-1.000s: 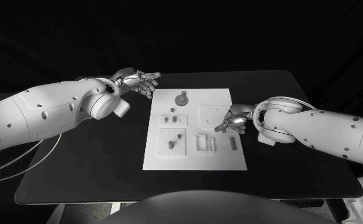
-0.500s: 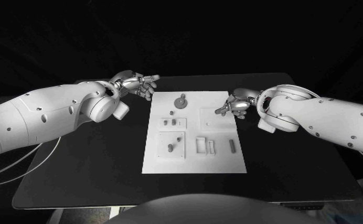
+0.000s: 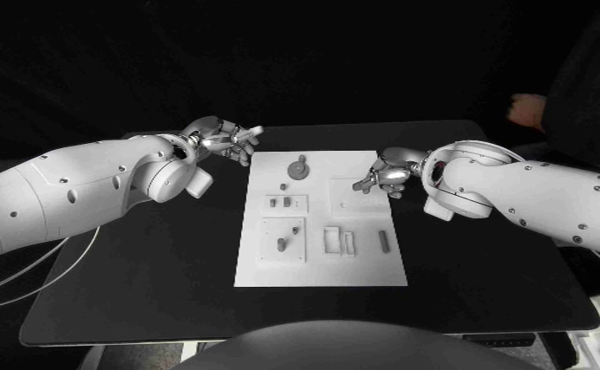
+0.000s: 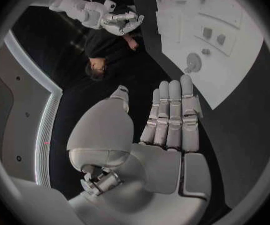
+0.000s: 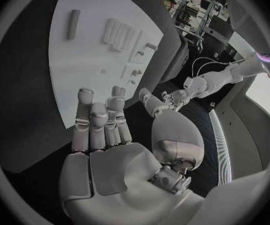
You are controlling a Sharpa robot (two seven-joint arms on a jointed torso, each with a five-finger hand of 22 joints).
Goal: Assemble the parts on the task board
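Several small grey parts (image 3: pixel 382 239) lie or stand on the white task board (image 3: pixel 322 268) at the middle of the black table (image 3: pixel 150 283), some of them in its shallow rectangular recesses. Both hands hold nothing: the left hand (image 3: pixel 230 139) hovers just off the board's far left corner with fingers spread, and the right hand (image 3: pixel 387 176) sits at its right edge, fingers loosely apart.

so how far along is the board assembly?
Early, by the look of it. Some parts stand on the task board, but a loose bar lies flat near its right edge. Nothing is in hand: the left hand hovers off the board's far left corner and the right hand at its right edge, both empty. Picking and seating remain.
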